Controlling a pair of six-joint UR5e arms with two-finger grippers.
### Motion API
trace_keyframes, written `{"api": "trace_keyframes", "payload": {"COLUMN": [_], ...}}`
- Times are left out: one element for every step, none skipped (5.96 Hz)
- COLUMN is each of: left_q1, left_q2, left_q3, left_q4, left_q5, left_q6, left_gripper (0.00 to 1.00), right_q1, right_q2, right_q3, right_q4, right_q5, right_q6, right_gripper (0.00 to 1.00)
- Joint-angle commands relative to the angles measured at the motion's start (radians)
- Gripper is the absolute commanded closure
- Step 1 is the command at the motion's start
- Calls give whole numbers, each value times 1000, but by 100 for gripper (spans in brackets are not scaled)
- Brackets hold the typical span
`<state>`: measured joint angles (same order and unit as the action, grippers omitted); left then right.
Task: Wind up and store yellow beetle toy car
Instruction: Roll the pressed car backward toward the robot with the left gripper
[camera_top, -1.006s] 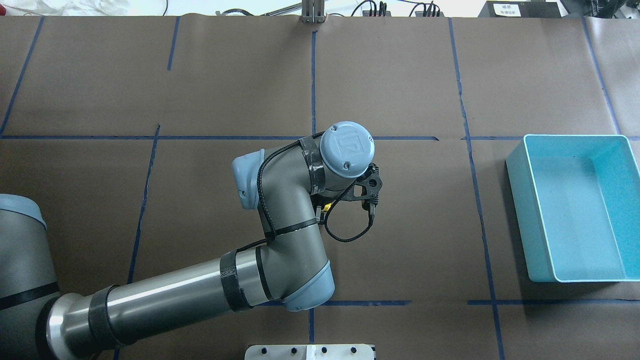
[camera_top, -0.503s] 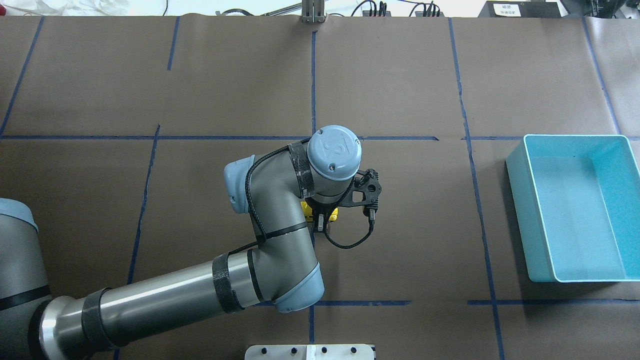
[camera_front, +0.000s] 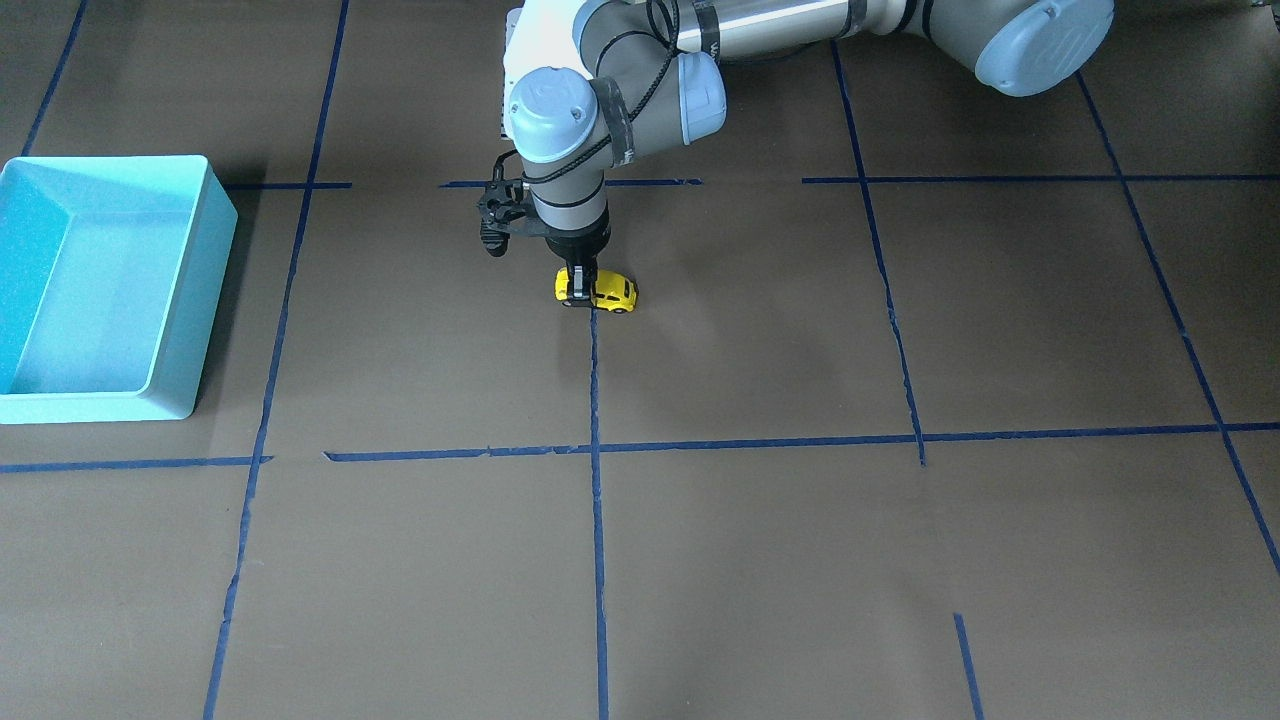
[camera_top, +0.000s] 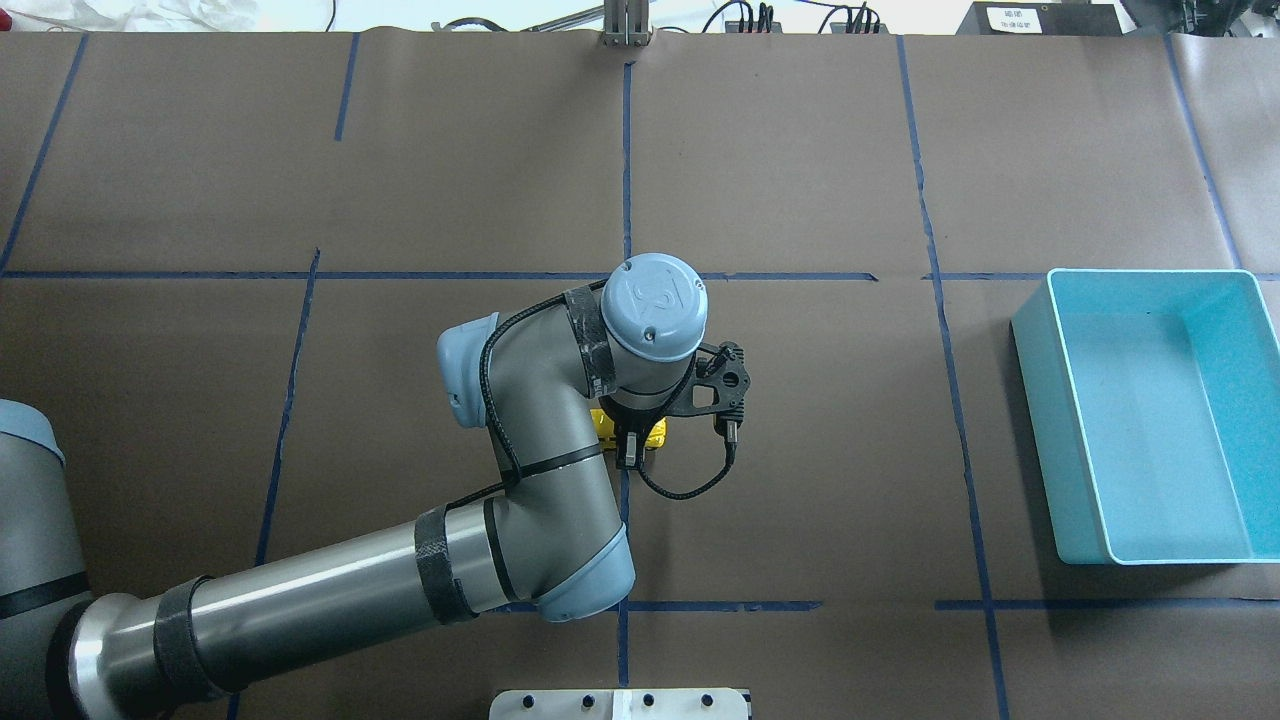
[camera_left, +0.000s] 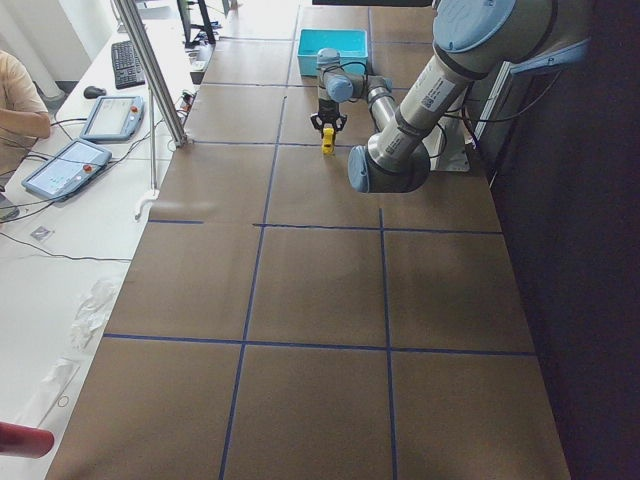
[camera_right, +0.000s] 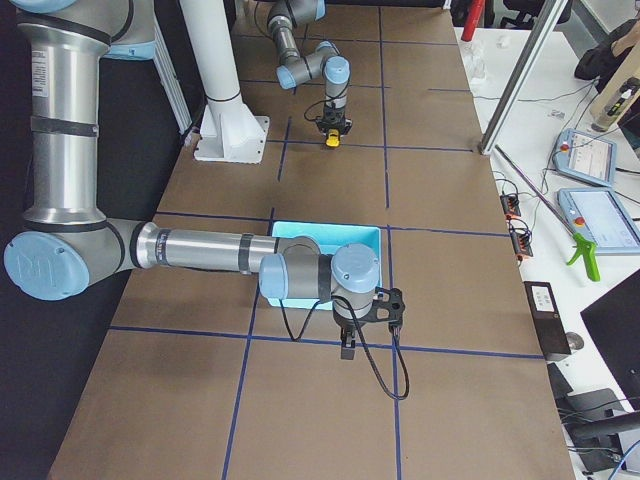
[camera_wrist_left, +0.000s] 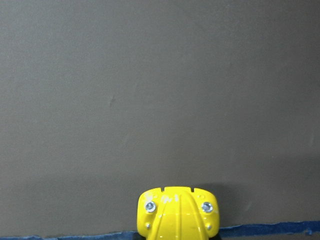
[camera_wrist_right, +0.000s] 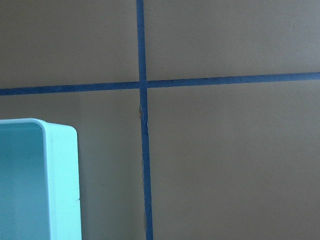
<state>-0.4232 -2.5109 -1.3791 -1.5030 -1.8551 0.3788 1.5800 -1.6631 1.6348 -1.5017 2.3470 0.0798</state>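
The yellow beetle toy car (camera_front: 612, 293) stands on its wheels on the brown table near the middle, on a blue tape line. My left gripper (camera_front: 579, 288) points straight down and is shut on the car's middle. In the overhead view the car (camera_top: 654, 431) peeks out under the wrist, with the left gripper (camera_top: 631, 455) beside it. The left wrist view shows the car's yellow end (camera_wrist_left: 176, 215) at the bottom edge. My right gripper (camera_right: 345, 349) shows only in the right side view, near the turquoise bin (camera_right: 310, 233); I cannot tell if it is open or shut.
The turquoise bin (camera_top: 1070, 420) sits empty at the table's right side; it also shows in the front view (camera_front: 205, 295) and the right wrist view (camera_wrist_right: 62, 185). Blue tape lines cross the brown table. A loose black cable (camera_top: 700, 480) hangs from the left wrist.
My left arm has moved to the left and slightly toward the robot's base, carrying the car along while lowering it. More of the car now shows under the wrist.
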Motion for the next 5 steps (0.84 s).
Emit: {"api": "trace_keyframes", "payload": {"left_q1": [-3, -26, -45, -48, -55], "left_q2": [27, 46, 85, 121, 148], "left_q3": [-11, -24, -58, -78, -104], "left_q4": [-17, -17, -20, -41, -46], "left_q5": [-9, -22, -30, -30, -30], "left_q6": [2, 6, 9, 9, 11], "left_gripper": [93, 93, 93, 93, 93], "right_q1": [0, 0, 0, 0, 0], "right_q2": [0, -4, -1, 0, 0], "right_q3": [-1, 2, -1, -3, -1], "right_q4": [0, 1, 1, 0, 1], "right_q5": [0, 0, -2, -2, 0], "right_q6": [0, 2, 3, 3, 3], "right_gripper": [0, 0, 0, 0, 0]}}
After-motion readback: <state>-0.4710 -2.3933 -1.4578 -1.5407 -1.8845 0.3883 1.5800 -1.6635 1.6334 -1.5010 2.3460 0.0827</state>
